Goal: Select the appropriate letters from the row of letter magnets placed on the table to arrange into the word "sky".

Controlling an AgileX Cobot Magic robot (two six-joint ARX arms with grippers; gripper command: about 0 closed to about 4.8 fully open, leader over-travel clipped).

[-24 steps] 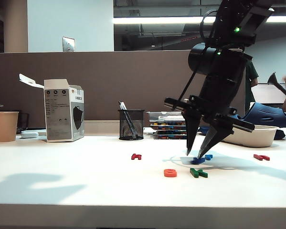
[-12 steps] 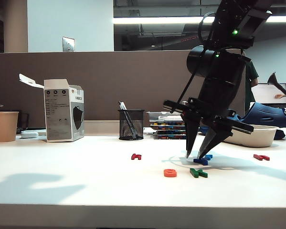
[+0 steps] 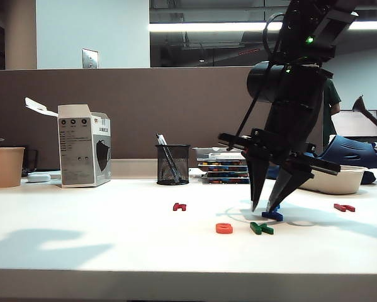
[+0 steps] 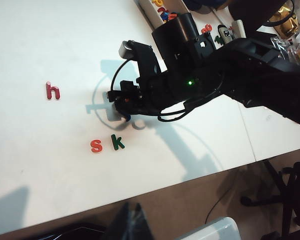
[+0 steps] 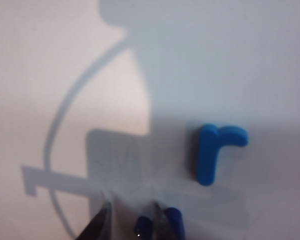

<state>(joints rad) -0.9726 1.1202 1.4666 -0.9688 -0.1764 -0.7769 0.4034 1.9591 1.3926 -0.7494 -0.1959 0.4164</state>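
Note:
On the white table (image 3: 100,233) the orange s (image 3: 224,228) and green k (image 3: 261,228) lie side by side near the front; they show as s (image 4: 96,145) and k (image 4: 117,142) in the left wrist view. The dark blue letter (image 3: 272,216) lies flat just behind the k. My right gripper (image 3: 264,208) points down over it, jaws apart, one fingertip (image 5: 160,216) set between two parts of the dark blue letter (image 5: 174,222). The light blue r (image 5: 215,152) lies just beyond. My left gripper (image 4: 133,212) is shut, off the table's front edge.
A dark red h (image 3: 179,206) lies left of the group and a red letter (image 3: 344,207) far right. Along the back stand a paper cup (image 3: 7,166), a box (image 3: 84,146), a mesh pen cup (image 3: 173,163), a stack of trays (image 3: 223,167) and a white bowl (image 3: 330,179).
My right gripper has shifted slightly right, and the dark blue letter has slid with it, right and toward the front, away from the light blue letter. The other letters stay put.

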